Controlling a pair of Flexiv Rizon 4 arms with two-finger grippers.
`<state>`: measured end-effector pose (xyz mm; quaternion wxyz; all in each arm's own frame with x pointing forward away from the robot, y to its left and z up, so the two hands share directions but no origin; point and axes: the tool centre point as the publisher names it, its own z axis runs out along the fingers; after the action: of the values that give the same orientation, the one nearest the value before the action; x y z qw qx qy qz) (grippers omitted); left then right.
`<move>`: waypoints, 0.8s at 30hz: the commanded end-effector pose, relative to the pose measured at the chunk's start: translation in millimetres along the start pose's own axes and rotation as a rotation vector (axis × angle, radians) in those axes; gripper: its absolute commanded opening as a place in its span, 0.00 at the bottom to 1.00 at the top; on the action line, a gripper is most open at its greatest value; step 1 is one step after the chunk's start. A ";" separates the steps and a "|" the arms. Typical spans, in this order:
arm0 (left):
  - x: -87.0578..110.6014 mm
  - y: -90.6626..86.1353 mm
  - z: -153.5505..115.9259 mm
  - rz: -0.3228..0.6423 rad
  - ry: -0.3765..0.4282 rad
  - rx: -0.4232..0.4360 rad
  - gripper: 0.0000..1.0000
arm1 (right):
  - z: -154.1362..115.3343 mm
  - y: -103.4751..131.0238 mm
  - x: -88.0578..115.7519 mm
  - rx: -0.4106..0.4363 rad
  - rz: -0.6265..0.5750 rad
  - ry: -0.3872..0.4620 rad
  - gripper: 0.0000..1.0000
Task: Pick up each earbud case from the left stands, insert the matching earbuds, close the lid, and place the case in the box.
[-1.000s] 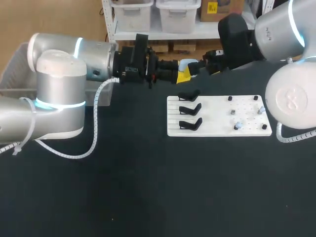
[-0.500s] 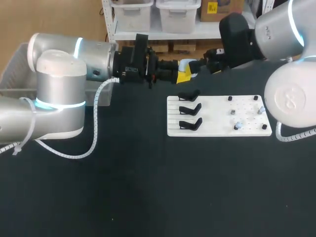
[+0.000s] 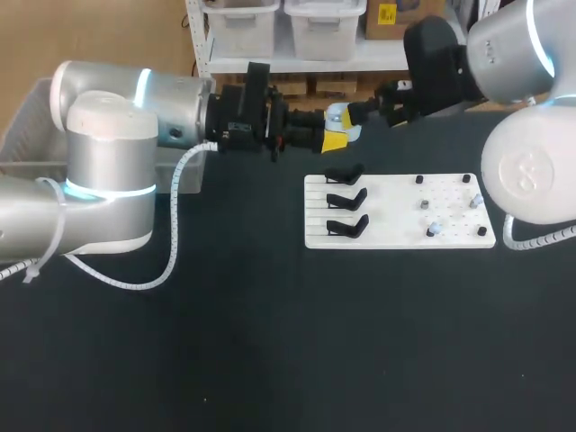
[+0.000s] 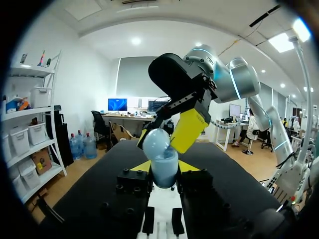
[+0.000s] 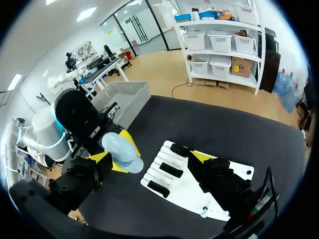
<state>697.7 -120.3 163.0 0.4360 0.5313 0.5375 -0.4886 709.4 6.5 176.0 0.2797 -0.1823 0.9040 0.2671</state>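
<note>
A black counter [image 3: 270, 342] fills the foreground — matte and dark. Beyond it lies a tan wood floor [image 5: 164, 69], where a white shelf rack [image 5: 222, 23] carries pale bins [image 5: 219, 41]. White walls [image 4: 75, 89] and round ceiling lights [image 4: 135, 41] — bright, even light.

Earbud case [image 4: 163, 164]: plain pale blue.
Left gripper [image 3: 331, 135] and right gripper [image 3: 354, 112]: black bodies, bright yellow fingertips.
Left arm [image 3: 108, 171] and right arm [image 3: 531, 171]: silver-grey with glowing cyan rings.
Board [image 3: 396, 236]: white, with a grid of small holes on its right half.
Stands [image 3: 346, 200], three at the board's left: black.
Table [image 3: 270, 342]: black.
Box [image 3: 27, 135], far left: grey.
</note>
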 end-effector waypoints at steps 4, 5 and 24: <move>-0.1 -2.0 0.3 0.004 -0.005 -0.004 0.00 | -9.5 -3.0 -15.1 0.035 -0.006 -0.044 1.00; -0.1 -2.0 0.3 0.004 -0.005 -0.004 0.00 | -13.2 -4.1 -16.8 0.049 -0.010 -0.053 1.00; -9.8 -5.9 -0.2 0.127 -0.066 0.020 0.00 | -77.5 -71.6 0.6 0.315 -0.091 -0.012 1.00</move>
<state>692.0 -122.2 174.3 0.4756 0.5524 0.4877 -0.4804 719.3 -88.2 196.8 0.3131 -0.1947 0.9145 0.1666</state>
